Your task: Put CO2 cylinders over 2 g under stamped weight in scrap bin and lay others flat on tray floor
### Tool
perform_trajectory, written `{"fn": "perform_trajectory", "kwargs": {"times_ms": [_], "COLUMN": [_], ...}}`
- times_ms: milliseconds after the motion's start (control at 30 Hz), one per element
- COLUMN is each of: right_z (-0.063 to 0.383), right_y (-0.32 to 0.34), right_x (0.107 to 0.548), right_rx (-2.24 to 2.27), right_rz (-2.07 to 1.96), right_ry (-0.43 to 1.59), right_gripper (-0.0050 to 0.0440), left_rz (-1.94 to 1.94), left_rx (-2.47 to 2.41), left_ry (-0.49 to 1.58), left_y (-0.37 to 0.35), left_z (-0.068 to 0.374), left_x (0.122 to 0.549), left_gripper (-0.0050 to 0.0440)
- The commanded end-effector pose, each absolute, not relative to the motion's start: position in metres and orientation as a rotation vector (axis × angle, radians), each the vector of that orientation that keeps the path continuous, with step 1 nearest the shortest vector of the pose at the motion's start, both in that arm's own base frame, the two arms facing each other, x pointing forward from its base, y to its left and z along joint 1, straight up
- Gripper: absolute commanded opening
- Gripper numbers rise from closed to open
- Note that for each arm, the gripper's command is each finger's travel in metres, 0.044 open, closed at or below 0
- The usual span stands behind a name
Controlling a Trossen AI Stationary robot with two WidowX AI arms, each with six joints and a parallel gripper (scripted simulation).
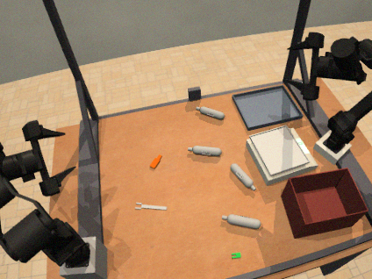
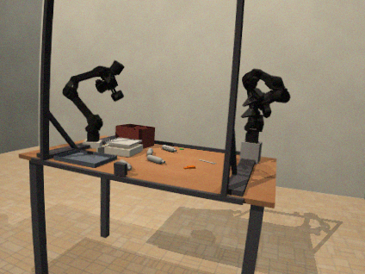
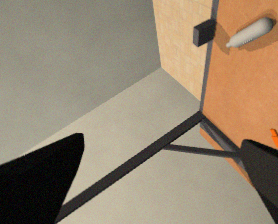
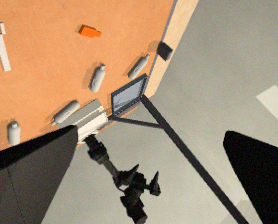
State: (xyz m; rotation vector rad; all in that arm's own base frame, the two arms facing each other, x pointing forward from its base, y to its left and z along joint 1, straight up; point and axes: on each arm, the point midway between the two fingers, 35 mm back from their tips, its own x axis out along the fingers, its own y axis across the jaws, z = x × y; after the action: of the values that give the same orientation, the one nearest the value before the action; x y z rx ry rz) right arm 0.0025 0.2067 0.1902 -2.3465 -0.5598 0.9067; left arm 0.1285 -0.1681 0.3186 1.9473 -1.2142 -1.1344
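Observation:
Grey cylinders lie flat on the table: one [image 1: 211, 112] [image 2: 126, 165] [image 3: 251, 32] [image 4: 138, 67] near the tray, one [image 1: 206, 151] [image 2: 156, 159] [image 4: 98, 78] mid-table, one [image 1: 242, 176] [image 4: 66, 112] beside the scale, one [image 1: 242, 221] [image 2: 169, 148] [image 4: 14, 133] left of the bin in the top view. Their stamps are unreadable. The blue-grey tray [image 1: 267, 106] [image 2: 86, 158] and white scale [image 1: 279, 149] [image 2: 123, 146] are empty. No cylinder shows in the dark red bin [image 1: 322, 202] [image 2: 146, 137]. My left gripper [image 1: 289, 64] [image 3: 162, 143] is open above the tray side. My right gripper [image 1: 69, 151] [image 4: 151, 135] is open, far from the cylinders.
An orange piece [image 1: 155, 161] [image 2: 189, 167], a white forked piece [image 1: 153, 207] [image 2: 207, 161] and a small green piece [image 1: 236, 255] lie on the table. A dark block [image 1: 194, 93] [image 2: 120, 169] sits at the edge. Dark frame posts [image 1: 61, 33] [image 2: 234, 84] rise at the corners.

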Motion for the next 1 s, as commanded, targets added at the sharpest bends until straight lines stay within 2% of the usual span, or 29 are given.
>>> {"fn": "perform_trajectory", "kwargs": {"times_ms": [0,667,967], "right_z": [0.193,0.192,0.205], "right_y": [0.207,0.204,0.179], "right_x": [0.002,0.006,0.040], "right_rx": [-2.333,-2.321,-2.070], "right_rz": [0.910,0.899,0.799], "right_ry": [-0.560,-0.556,-0.502], "right_gripper": [0.0440,0.0440,0.0440], "left_rz": [-1.121,-1.128,-1.115], "left_rx": [1.954,1.947,1.887], "left_ry": [-1.222,-1.214,-1.031], "left_y": [-0.168,-0.167,-0.165], "left_z": [0.323,0.317,0.301], "left_x": [0.128,0.130,0.138], "left_gripper": [0.0440,0.0440,0.0440]}}
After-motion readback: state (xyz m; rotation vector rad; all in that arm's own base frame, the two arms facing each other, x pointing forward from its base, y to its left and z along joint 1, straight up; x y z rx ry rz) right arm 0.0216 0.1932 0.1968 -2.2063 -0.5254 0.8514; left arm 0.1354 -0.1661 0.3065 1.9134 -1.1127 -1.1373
